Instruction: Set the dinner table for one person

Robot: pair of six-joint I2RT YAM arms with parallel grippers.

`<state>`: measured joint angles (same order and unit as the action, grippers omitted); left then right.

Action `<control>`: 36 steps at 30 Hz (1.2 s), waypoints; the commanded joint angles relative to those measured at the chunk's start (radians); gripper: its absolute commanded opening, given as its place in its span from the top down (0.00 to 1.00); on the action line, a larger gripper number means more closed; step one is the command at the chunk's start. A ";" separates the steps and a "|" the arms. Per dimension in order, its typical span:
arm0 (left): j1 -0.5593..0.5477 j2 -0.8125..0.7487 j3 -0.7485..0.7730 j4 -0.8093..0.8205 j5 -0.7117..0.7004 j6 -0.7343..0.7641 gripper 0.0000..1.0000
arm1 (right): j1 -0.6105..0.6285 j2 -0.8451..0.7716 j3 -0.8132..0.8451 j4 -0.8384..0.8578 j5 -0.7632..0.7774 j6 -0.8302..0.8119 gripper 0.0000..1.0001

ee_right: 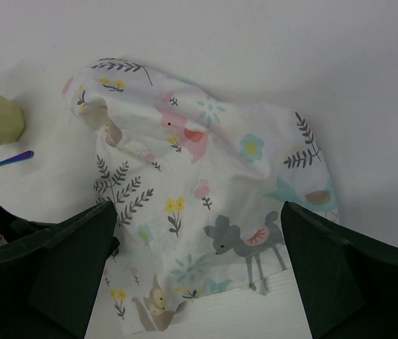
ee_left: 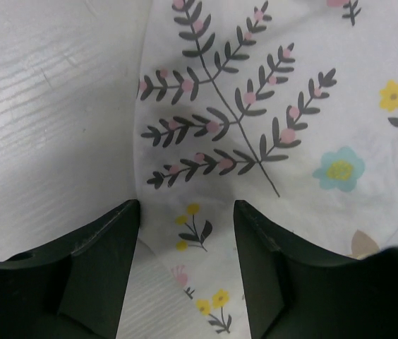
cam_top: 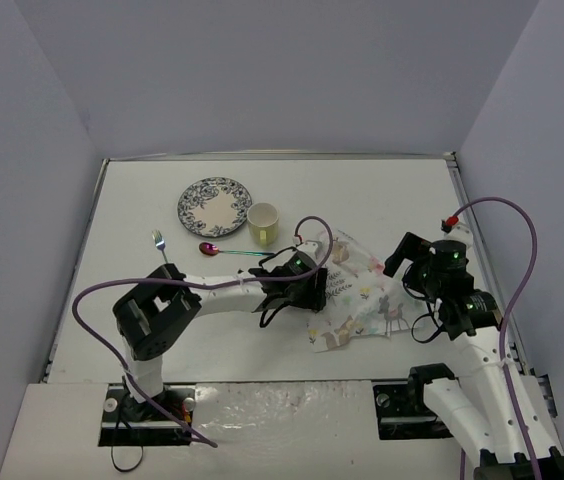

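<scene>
Cloth point(ee_left: 255, 127) edge between left fingers point(ee_left: 100, 268), table point(ee_left: 44, 106) beside

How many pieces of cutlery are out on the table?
2: a spoon just in front of the plate and cup, and a fork to its left. The cloth may hide more.

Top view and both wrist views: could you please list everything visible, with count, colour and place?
table: one, white, under everything
plate: one, blue-patterned, far left of centre
cup: one, pale yellow, just right of the plate
fork: one, silver, left, nearer than the plate
spoon: one, purple bowl and teal handle, in front of the cup
cloth: one, white with pastel print, crumpled, centre right
left gripper: one, black, open astride the cloth's left edge
right gripper: one, black, open, facing the cloth from its right
</scene>
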<state>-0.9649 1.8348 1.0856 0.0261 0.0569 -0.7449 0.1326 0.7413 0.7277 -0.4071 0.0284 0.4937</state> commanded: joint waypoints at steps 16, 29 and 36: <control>0.012 -0.023 0.331 -0.338 -0.123 0.210 1.00 | 0.007 0.011 -0.018 0.081 0.031 0.034 0.00; 0.040 -0.005 1.109 -0.783 -0.182 0.444 1.00 | 0.005 0.009 -0.020 0.097 0.010 0.043 0.00; 0.042 0.005 1.201 -0.812 -0.207 0.457 1.00 | 0.005 -0.007 -0.116 0.174 -0.084 0.082 0.01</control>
<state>-0.9272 1.8431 2.2264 -0.7404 -0.1139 -0.3247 0.1326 0.7451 0.6603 -0.3383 0.0101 0.5349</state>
